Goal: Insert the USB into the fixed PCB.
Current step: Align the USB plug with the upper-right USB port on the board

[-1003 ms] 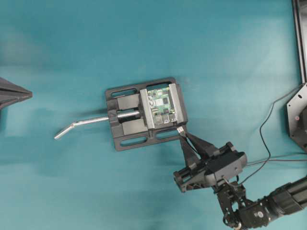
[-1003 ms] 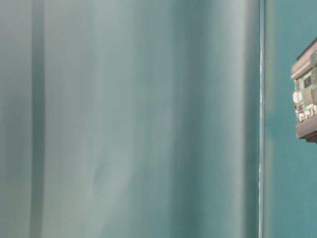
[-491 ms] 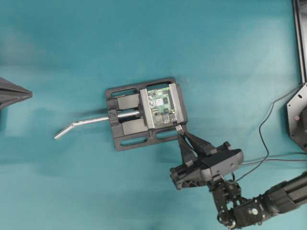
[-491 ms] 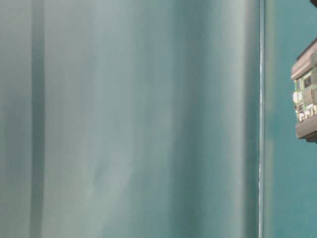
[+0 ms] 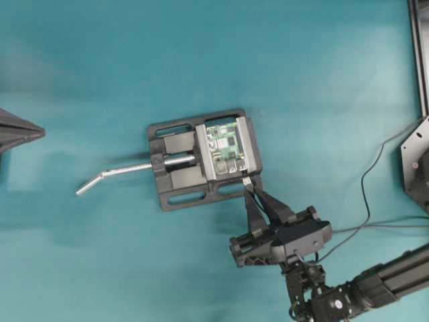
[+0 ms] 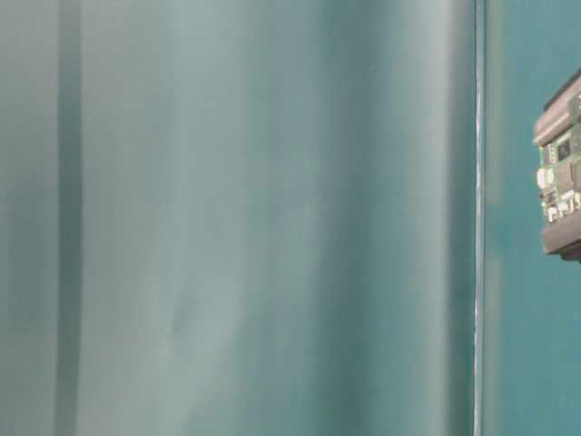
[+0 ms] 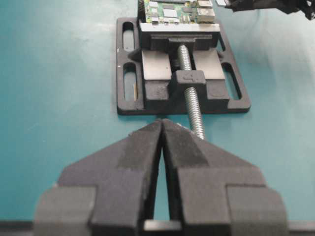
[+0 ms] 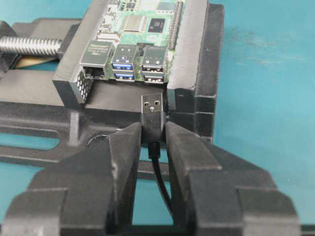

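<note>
The USB (image 8: 152, 110) is not yet in: the right gripper (image 8: 153, 142) pinches its dark body, and its metal tip sits just short of the PCB (image 8: 135, 34), roughly in line with the right-hand ports. The PCB is clamped in the black vise (image 5: 201, 157). The left gripper (image 7: 161, 147), fingers pressed together and empty, hangs well back from the vise, and the table-level view shows only a cut-off edge of the PCB.

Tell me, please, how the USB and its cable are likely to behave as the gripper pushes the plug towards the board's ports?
The USB plug looks rigid, with a metal tip, so it should push straight. Pinched only at its dark body by the right gripper, it might pivot or slip if it meets a port edge. The thin cable curves loosely, so it probably trails without resisting.
</note>
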Tool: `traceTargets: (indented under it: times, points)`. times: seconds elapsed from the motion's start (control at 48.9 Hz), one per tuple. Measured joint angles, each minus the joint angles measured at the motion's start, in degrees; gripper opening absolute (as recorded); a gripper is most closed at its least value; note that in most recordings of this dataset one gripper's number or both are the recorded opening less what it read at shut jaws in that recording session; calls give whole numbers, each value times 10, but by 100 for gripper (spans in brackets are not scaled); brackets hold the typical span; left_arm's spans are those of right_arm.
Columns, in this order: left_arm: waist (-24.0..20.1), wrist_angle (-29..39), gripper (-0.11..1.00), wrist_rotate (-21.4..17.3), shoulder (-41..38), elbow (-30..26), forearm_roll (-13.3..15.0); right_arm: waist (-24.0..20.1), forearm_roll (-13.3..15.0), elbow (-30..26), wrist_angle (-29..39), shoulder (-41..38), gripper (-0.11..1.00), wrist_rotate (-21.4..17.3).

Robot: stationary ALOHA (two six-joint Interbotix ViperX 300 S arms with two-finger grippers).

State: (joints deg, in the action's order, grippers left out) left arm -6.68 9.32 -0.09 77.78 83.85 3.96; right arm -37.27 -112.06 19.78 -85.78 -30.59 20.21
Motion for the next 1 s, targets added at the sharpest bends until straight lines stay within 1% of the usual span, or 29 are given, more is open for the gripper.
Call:
traceTargets:
  times: [0.205, 0.43, 0.532, 0.594, 1.003]
  points:
    - [-1, 0, 4, -1, 0, 0, 0, 4, -9, -13, -5, -4, 19, 1]
    - [0, -1, 4, 0, 0, 0, 0, 7, -12, -25, -36, -7, 19, 1]
    - [0, 0, 4, 0, 0, -1, 0, 12, -25, -35, -44, -11, 19, 1]
    - [0, -1, 4, 0, 0, -1, 0, 15, -26, -42, -46, -15, 19, 1]
    - [0, 0, 4, 0, 0, 0, 0, 15, -28, -58, -46, -23, 19, 1]
